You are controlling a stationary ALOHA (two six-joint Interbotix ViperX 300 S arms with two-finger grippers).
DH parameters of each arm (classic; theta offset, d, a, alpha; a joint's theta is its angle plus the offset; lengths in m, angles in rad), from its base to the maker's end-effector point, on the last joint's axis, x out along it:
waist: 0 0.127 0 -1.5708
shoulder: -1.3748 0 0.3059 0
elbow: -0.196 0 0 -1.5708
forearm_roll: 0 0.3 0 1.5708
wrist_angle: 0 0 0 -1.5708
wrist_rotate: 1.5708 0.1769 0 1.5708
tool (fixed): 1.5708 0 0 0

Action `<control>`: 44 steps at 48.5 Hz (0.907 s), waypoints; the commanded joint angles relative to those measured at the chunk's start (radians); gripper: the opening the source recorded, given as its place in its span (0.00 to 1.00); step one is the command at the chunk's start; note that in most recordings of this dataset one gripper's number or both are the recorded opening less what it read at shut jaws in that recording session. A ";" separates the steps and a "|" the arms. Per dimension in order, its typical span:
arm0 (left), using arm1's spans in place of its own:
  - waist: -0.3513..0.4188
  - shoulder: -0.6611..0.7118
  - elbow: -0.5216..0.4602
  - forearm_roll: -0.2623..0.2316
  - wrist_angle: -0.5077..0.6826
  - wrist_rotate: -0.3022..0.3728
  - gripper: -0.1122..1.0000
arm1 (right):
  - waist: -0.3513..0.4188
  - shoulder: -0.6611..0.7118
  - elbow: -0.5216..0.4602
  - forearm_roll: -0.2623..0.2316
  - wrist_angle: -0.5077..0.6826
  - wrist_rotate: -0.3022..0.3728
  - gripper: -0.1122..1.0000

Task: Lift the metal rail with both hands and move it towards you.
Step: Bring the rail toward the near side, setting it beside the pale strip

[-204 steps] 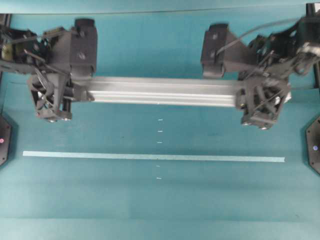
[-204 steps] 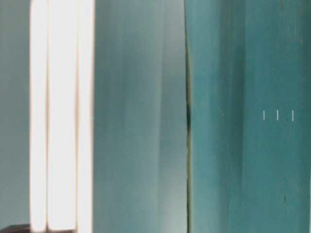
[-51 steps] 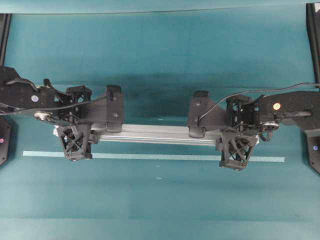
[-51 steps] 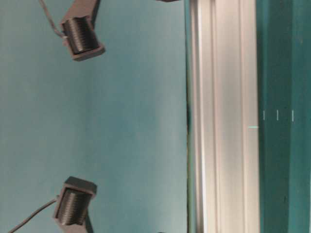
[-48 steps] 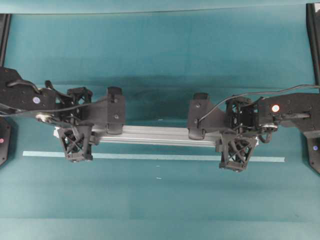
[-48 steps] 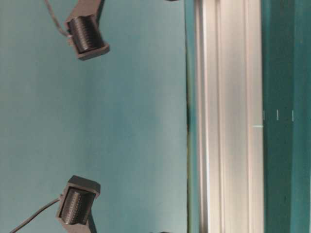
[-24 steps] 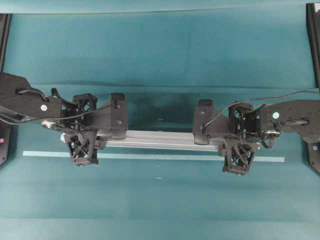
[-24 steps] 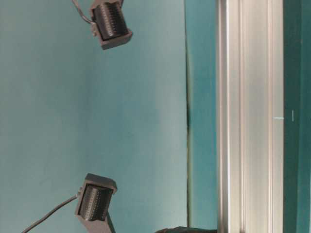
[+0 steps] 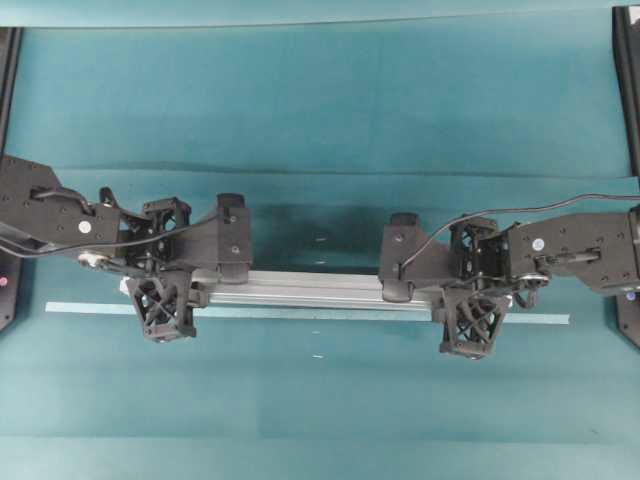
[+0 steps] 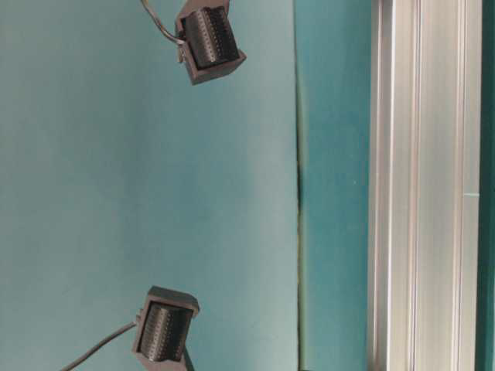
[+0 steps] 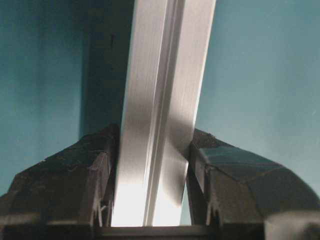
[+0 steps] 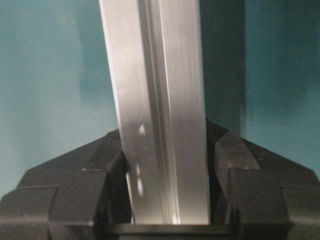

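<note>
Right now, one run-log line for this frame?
stage: carry | metal rail: level, just behind tape strip | left gripper: fingers clamped on rail | right gripper: fingers clamped on rail | surface: teal table

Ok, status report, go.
Left tool and right tool shut on metal rail. Rail level just behind tape strip. Nothing in the way.

Metal rail (image 9: 310,288) ends hidden beneath both pincers, overhead.

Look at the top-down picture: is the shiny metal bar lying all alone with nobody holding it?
No, the left end effector and the right end effector each clamp one end of the metal rail.
</note>
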State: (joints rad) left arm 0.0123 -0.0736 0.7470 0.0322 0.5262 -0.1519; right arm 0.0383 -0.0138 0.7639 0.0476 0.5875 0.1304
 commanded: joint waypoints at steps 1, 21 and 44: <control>0.012 -0.008 -0.003 -0.003 -0.018 -0.058 0.37 | 0.014 0.005 -0.002 0.005 0.000 0.005 0.45; 0.012 0.014 -0.005 -0.003 -0.066 -0.092 0.37 | -0.008 0.006 0.003 0.003 -0.017 0.003 0.45; 0.008 0.015 0.000 -0.003 -0.071 -0.100 0.37 | -0.009 0.025 0.012 0.005 -0.051 0.005 0.45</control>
State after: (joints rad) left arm 0.0107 -0.0506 0.7547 0.0322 0.4694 -0.1749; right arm 0.0276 0.0092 0.7762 0.0460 0.5430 0.1273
